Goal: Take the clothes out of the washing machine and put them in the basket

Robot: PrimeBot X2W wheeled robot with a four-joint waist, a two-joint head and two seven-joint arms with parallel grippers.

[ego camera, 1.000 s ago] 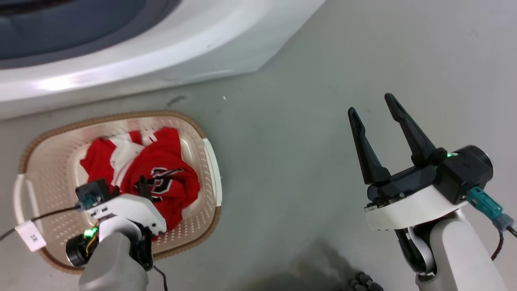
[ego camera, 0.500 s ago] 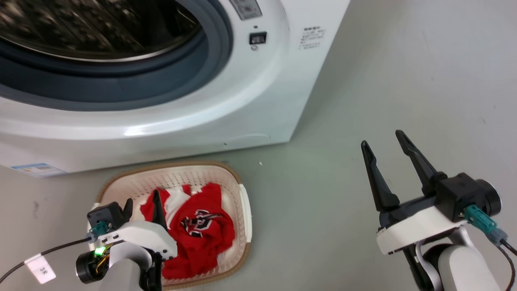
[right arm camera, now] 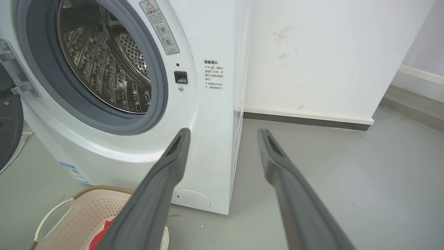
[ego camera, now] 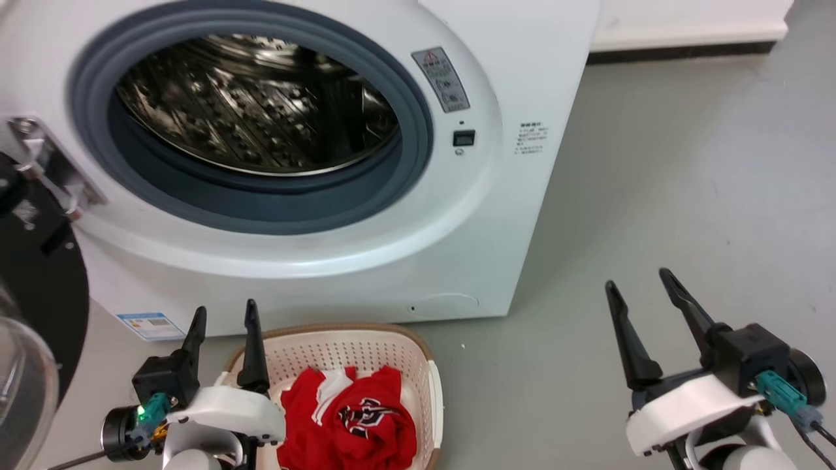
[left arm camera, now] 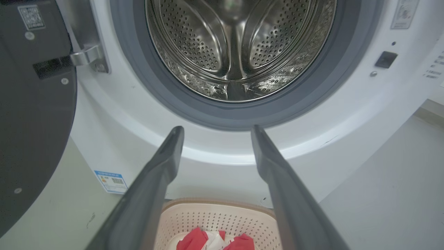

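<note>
In the head view, the washing machine (ego camera: 535, 98) is shown with its door (ego camera: 39, 287) swung wide, and no fabric is made out in the drum (ego camera: 261, 104). The clothes (ego camera: 353, 421) are heaped in the basket (ego camera: 366, 329), which is set just before the machine. The left gripper (ego camera: 225, 308) is held near the basket's left rim and the right gripper (ego camera: 638, 279) well apart from it; both are spread and empty.

In the left wrist view, the drum's nearest floor is hidden behind the grey seal, so a small garment could be missed there.

In the right wrist view, the basket's handle is seen low. The basket could be tipped if it were clipped by a lowered arm.
</note>
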